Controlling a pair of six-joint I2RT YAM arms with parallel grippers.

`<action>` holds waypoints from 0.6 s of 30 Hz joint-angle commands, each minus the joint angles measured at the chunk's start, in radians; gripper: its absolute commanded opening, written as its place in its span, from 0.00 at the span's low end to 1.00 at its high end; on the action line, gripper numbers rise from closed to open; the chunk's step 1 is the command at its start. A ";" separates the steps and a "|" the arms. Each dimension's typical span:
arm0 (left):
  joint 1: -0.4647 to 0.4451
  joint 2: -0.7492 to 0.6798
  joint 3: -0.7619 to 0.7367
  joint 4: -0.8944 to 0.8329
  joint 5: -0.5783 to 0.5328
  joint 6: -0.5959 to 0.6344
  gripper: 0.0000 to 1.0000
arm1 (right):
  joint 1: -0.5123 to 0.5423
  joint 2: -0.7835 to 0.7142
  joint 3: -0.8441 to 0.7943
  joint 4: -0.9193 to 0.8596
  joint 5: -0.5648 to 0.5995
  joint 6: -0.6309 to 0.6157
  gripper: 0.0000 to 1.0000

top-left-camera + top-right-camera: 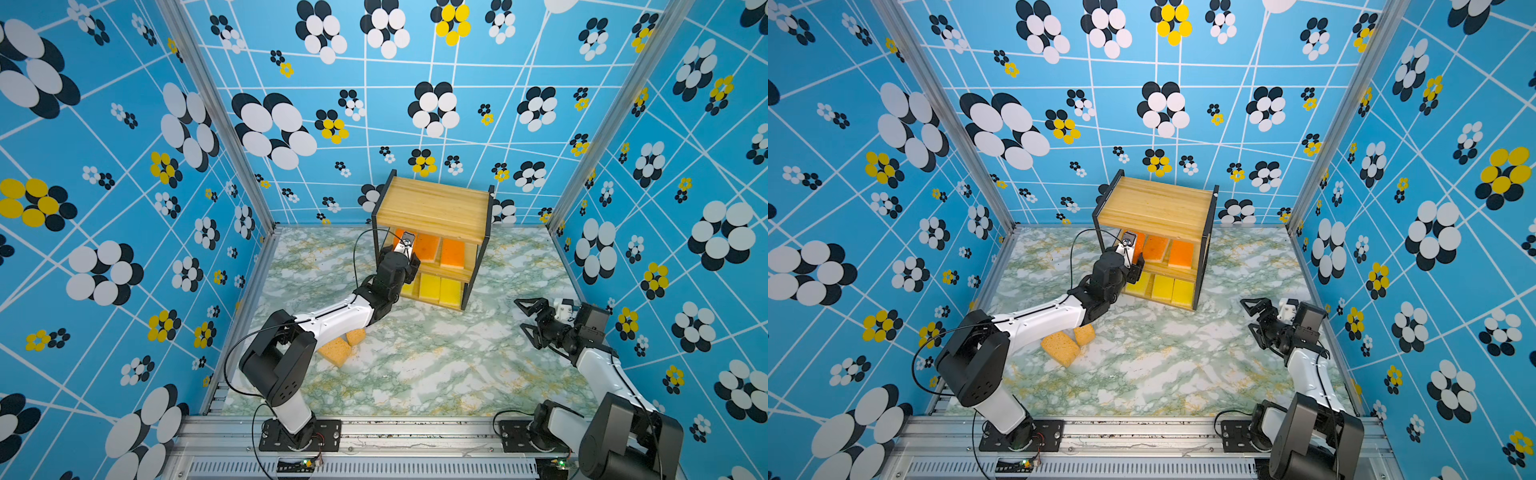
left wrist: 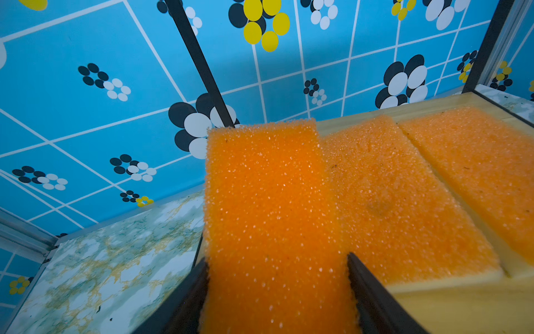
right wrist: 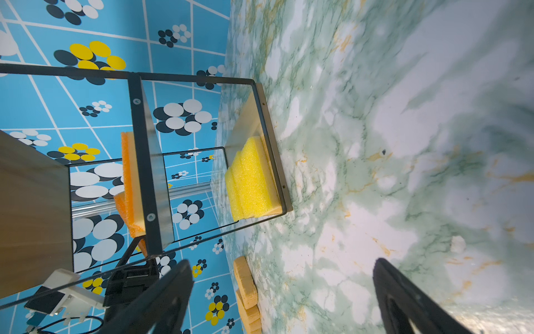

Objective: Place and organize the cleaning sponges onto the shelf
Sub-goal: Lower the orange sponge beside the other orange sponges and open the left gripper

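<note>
Now your left gripper (image 2: 277, 260) has its fingers (image 2: 370, 292) flanking an orange sponge (image 2: 268, 188) at the left end of the shelf's (image 1: 432, 203) middle tier, overlapping the neighbouring orange sponge (image 2: 404, 202). Whether they squeeze it, I cannot tell. Your right gripper (image 1: 519, 314) hangs spread wide, empty, right of the shelf.

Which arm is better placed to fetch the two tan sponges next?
Probably the left: the tan sponges lie just beneath its forearm, while the right end effector, open and empty, sits across the table.
</note>
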 commanded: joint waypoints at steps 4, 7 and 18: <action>0.009 -0.001 -0.019 0.005 0.005 -0.022 0.72 | -0.007 -0.019 0.022 -0.027 0.004 -0.020 0.99; 0.009 -0.012 -0.022 0.004 0.002 -0.019 0.72 | -0.008 -0.022 0.019 -0.028 0.005 -0.018 0.99; 0.011 -0.007 -0.012 -0.002 0.002 -0.008 0.75 | -0.007 -0.028 0.018 -0.029 0.003 -0.019 0.99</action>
